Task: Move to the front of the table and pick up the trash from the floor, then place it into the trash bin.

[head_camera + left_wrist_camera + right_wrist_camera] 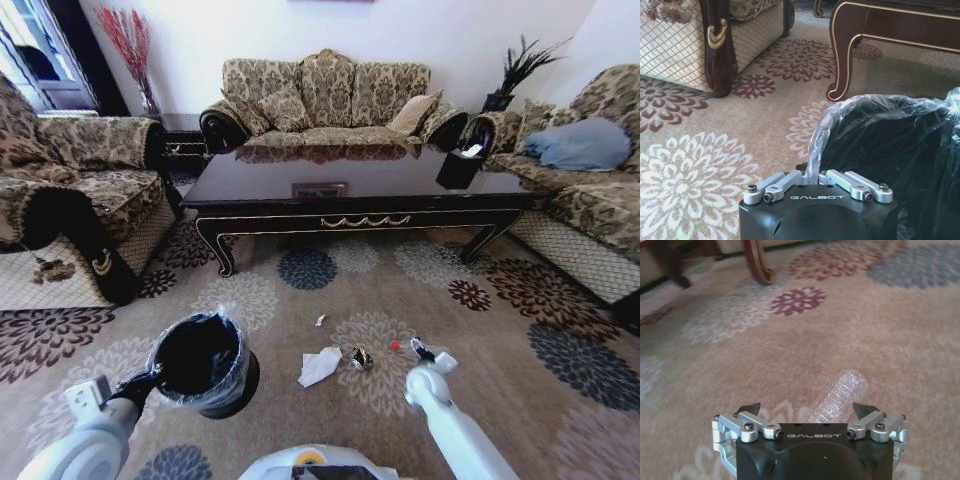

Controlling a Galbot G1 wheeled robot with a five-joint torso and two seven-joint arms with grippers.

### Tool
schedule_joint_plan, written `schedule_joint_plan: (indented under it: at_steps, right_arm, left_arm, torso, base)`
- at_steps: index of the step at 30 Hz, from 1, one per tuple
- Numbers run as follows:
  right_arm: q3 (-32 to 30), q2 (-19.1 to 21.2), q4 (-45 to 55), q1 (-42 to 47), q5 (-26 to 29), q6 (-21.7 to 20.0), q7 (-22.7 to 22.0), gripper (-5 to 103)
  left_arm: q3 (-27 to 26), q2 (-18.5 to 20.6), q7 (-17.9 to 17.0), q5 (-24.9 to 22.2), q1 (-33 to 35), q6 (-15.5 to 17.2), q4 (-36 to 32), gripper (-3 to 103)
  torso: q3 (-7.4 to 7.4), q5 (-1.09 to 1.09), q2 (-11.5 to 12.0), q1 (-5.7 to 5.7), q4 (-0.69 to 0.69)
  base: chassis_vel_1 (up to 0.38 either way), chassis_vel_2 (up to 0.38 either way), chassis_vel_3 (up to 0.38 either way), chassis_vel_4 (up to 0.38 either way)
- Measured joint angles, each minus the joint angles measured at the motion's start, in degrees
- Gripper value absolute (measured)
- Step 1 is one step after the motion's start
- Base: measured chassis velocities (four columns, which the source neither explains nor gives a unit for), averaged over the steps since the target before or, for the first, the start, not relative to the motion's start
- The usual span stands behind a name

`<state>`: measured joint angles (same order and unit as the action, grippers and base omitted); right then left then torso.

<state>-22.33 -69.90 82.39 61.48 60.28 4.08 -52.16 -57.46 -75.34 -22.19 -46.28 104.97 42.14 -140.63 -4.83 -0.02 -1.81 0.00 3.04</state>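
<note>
The black trash bin (200, 360) with its thin plastic bag hangs just above the carpet at the lower left, and my left gripper (150, 380) is shut on its rim (812, 167). On the floor before the dark table (350, 195) lies the trash: a white tissue (320, 366), a shiny wrapper (360, 358), a tiny white scrap (320, 321) and a clear red-capped bottle (396, 346). My right gripper (425, 355) is low over the carpet and open, with the bottle (837, 397) lying below its spread fingertips (751, 408), untouched.
Patterned sofas stand left (70, 190), behind (330, 100) and right (590, 170) of the table. A black angular container (460, 165) with white paper sits on the table's right end. A curved table leg (840, 60) is close beyond the bin. Open carpet (500, 330) lies to the right.
</note>
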Motion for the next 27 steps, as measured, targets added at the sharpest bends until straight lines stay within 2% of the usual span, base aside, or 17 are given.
schedule_joint_plan:
  at_steps: [4,9,16,27]
  right_arm:
    - [-1.81,-1.98,-3.83,-3.00,1.38,0.12,-2.16,100]
    - [-3.98,-3.39,-8.35,-4.99,4.68,-0.10,-2.32,100]
    - [-5.56,-4.27,-15.39,-7.77,7.25,0.07,1.18,100]
    - [-5.43,-4.82,-22.88,-10.39,6.86,1.69,6.02,100]
  left_arm:
    - [-0.18,-0.24,0.00,0.00,0.22,-0.01,-0.10,4]
    - [-0.17,-0.45,0.00,0.20,0.33,-0.02,-0.10,4]
    - [-0.05,-0.74,0.01,0.56,0.76,-0.02,-0.19,4]
    - [0.10,-1.26,0.08,0.84,1.46,-0.02,-0.60,4]
  torso:
    - [-0.01,0.02,0.00,0.00,0.02]
    - [0.00,0.02,0.00,0.00,0.03]
    - [0.00,0.01,0.00,0.00,0.03]
    - [0.00,0.02,0.00,0.00,0.02]
  base:
    - [0.000,0.000,0.000,0.000]
    - [0.000,0.000,0.000,0.000]
    - [0.000,0.000,0.000,0.000]
    - [0.000,0.000,0.000,0.000]
